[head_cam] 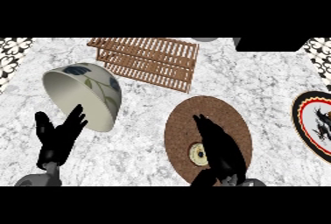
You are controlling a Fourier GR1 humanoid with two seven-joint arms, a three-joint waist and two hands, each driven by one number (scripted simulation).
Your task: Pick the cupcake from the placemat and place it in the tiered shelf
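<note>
- While I watch from the head view, my right hand (pixel 223 151) hangs over the round brown placemat (pixel 192 116), fingers stretched out straight, clasping nothing.
- Cupcake (pixel 196 154) sits on the near half of the placemat, seen from above as a pale disc with a dark centre. Its right edge is hidden under the hand, so I cannot tell whether the palm touches it or floats above it.
- Here's the relation that matters: the cupcake lies just to the left of my right palm, on the thumb side, not under the fingertips. The fingers point away from me and a touch leftward, running past the cupcake rather than round it.
- My call: the hand wants to slide left and come down before it curls, or the fingers will close on bare mat.
- Being round from up here, the cupcake offers no long axis to line up with, so any approach angle should serve.
- Left hand (pixel 57 140) rests low at the left of the view, fingers up and relaxed, well apart from the placemat. No contest, the right is the nearer hand.
- Tiered shelf (pixel 149 59), the slatted wooden one, stands at the far side of the counter (pixel 258 78), up and to the left of the cupcake.
- A big tipped bowl (pixel 87 92) lies left of that line, near the left hand, and a patterned plate (pixel 317 127) sits off at the right edge. Neither looks to block the carry.
- Grasp not yet made.
</note>
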